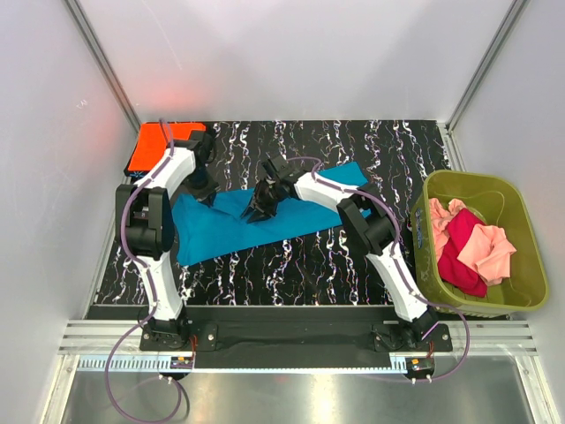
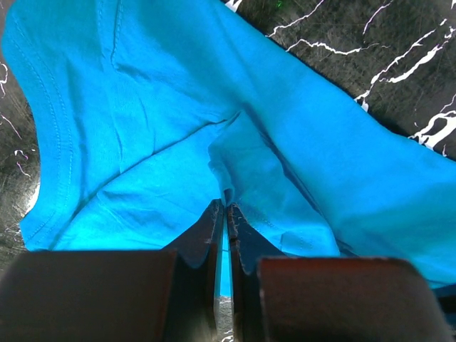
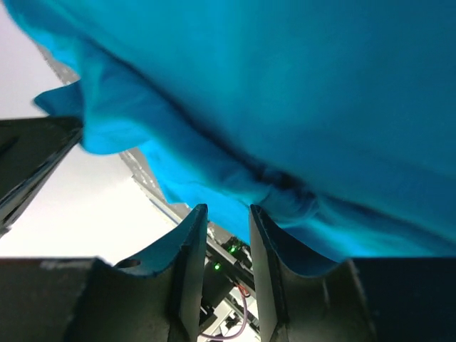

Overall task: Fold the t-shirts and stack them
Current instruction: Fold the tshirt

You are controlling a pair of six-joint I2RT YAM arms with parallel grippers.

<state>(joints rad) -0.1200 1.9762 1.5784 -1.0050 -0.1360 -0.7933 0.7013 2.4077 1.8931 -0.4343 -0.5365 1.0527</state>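
Teal t-shirt [image 1: 231, 231] lies rumpled mid-desk; left gripper [image 2: 226, 206] pinches it and right gripper [image 3: 228, 208] is part open at it; orange t-shirt [image 1: 154, 147] sits in the far-left corner; olive bin [image 1: 468, 176] at right edge.

T-shirt [image 1: 229, 231] on table [image 1: 353, 256], bin [image 1: 521, 221] to right

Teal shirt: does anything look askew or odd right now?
Yes. The teal t-shirt lies diagonally and bunched on the table, not flat. The left gripper is shut on a pinched fold. Cloth also bunches at the right gripper, whose hold is unclear. No damage visible.
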